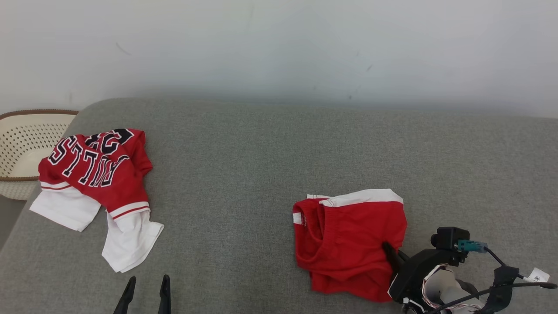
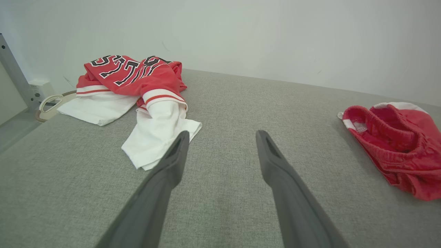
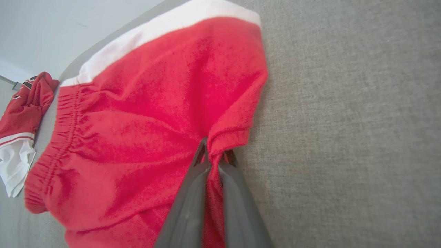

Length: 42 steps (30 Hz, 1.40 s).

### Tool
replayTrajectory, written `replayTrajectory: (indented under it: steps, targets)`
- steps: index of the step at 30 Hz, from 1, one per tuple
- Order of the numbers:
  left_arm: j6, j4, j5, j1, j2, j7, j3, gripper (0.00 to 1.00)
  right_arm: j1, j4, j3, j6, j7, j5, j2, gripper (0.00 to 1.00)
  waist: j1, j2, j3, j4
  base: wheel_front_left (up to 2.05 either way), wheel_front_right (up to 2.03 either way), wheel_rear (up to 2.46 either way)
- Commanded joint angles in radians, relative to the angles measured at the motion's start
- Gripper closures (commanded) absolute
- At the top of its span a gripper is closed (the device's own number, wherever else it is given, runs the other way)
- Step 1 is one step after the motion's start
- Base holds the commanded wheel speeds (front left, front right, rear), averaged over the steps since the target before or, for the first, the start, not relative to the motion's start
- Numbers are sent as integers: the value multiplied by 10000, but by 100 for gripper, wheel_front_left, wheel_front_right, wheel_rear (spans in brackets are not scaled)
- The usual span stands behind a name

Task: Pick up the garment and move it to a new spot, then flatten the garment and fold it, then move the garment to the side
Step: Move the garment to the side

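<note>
On the head camera I am seeing the red shorts [image 1: 348, 244] lying crumpled on the grey surface [image 1: 244, 183] at about 4 o'clock, with their white band facing 12 o'clock. My right pincer [image 1: 389, 252] is reaching in from 5 o'clock and biting the shorts' right edge. My left pincer [image 1: 148, 281] is showing at 7 o'clock, fingers apart and holding nothing. A red and white jersey [image 1: 93, 174] is lying bunched at 9 o'clock, well apart from the shorts. A pale perforated basket [image 1: 22, 148] is sitting just off the surface beside it.

On the left wrist camera, the left pincer [image 2: 222, 136] is standing wide open over bare fabric. The jersey [image 2: 137, 82] is lying at 10 o'clock and the shorts [image 2: 396, 144] at 3 o'clock.

On the right wrist camera, the right pincer [image 3: 214, 153] is clamping tight on a fold of the shorts [image 3: 144, 131], which are spreading toward 10 o'clock. The jersey [image 3: 20, 113] is peeking in at 9 o'clock.
</note>
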Motion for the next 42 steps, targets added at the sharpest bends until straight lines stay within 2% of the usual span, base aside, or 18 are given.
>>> replayTrajectory:
  steps: [1,9,16,25,32,42]
  targets:
    - [-44,30,-15,-21,4,-30,36,0,-90,-63,73,1,-120,44,-78,100,0,-1,-10,-33,0,0,0]
    - [-79,-42,47,19,-2,-30,178,0,-987,-144,454,1,-597,-242,-679,100,0,-1,27,-435,0,0,0]
    - [-41,-261,155,-100,-2,-30,208,0,-2092,100,765,1,-512,-452,-1380,100,0,-1,337,-759,0,0,0]
    - [-7,-695,358,-451,75,-30,314,0,-3720,623,1101,1,-332,-626,-2491,100,0,-1,1338,-1305,0,0,0]
    - [6,-1100,448,-706,227,-30,463,0,-4804,1070,1371,1,-150,-770,-3108,100,0,-1,2168,-1691,0,0,0]
    - [95,-1600,538,-934,365,-30,594,0,-5928,1535,1817,1,73,-1032,-4014,100,0,-1,2994,-1845,0,0,0]
